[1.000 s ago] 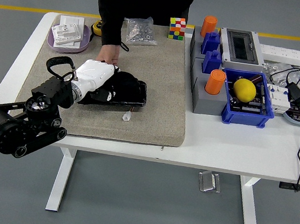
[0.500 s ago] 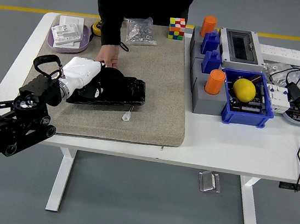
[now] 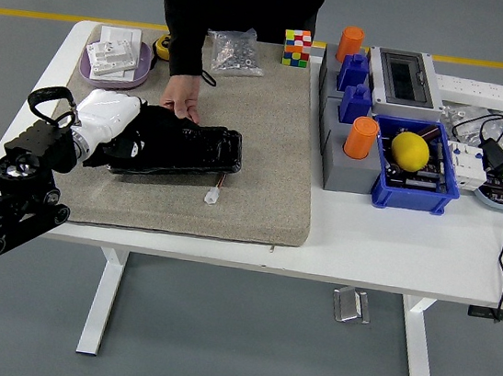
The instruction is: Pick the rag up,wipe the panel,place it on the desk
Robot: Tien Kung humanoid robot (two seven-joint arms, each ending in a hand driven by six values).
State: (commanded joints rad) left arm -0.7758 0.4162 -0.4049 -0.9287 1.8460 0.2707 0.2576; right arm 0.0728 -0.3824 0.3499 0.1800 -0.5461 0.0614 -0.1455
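Observation:
A glossy black panel lies on the tan mat. My left hand, white-shelled on a black arm, presses a dark rag onto the panel's left end, with its fingers curled on the cloth. The rag covers that end of the panel, and its fingertips are hidden in the fabric. A person at the far side rests a hand on the panel's far edge, steadying it. My right arm does not show.
A small white connector lies on the mat in front of the panel. Behind are a purple tray, a bag of screws and a colour cube. Grey blocks with orange caps and a blue bin stand to the right.
My left hand has slid leftward along the panel with the rag, from its middle to its left end. The person's hand has stayed at the panel's far edge.

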